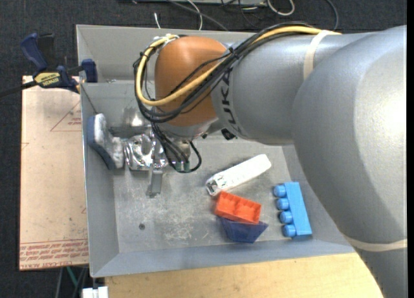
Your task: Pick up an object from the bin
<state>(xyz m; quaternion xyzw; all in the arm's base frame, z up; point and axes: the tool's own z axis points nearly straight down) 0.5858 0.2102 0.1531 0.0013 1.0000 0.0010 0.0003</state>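
Note:
My gripper (154, 185) hangs low over the bin's left half, its tip close to the bare floor. Just to its left, against the bin's left wall, lies a silver and blue tool-like thing (99, 136); whether the gripper touches it I cannot tell. A white oblong object (239, 173) lies slanted on the floor to the gripper's right, apart from it.
Near the bin's front wall an orange toy brick (238, 207) rests on a dark blue piece (244, 231). A light blue studded brick (292, 209) lies to their right. The arm with its orange cover and cables spans the bin's back and right.

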